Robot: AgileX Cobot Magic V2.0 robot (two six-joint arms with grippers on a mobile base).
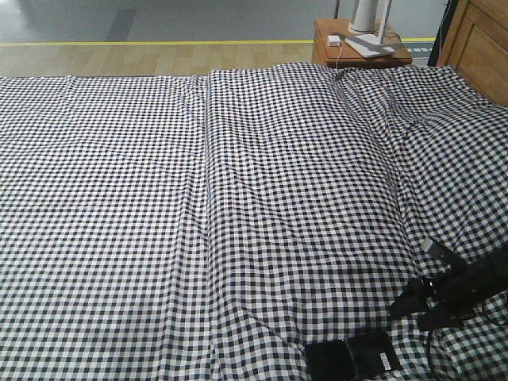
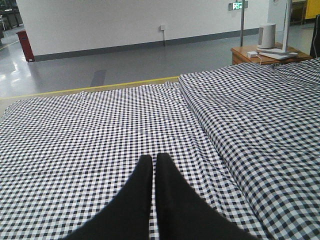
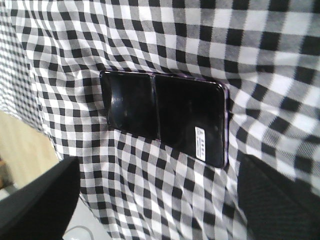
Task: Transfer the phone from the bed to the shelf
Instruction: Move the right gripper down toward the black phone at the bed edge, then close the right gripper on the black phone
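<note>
The phone (image 1: 353, 357) is a thin glossy black slab with a white sticker near one end, lying flat on the bed (image 1: 238, 198) close to its front edge. My right gripper (image 1: 409, 317) hovers just right of and above it, open, with nothing between its fingers. In the right wrist view the phone (image 3: 165, 115) lies ahead of the right gripper (image 3: 160, 200), whose two dark fingers (image 3: 40, 200) stand wide apart at the lower corners. My left gripper (image 2: 154, 161) is shut on nothing, held level well above the checked bed (image 2: 100, 130). The shelf is out of view.
A small orange-brown nightstand (image 1: 361, 44) with a white lamp base and charger stands beyond the bed's far right corner, also seen as the nightstand (image 2: 265, 52). Brown wooden furniture (image 1: 480, 40) rises at the far right. Grey floor with a yellow line lies behind the bed.
</note>
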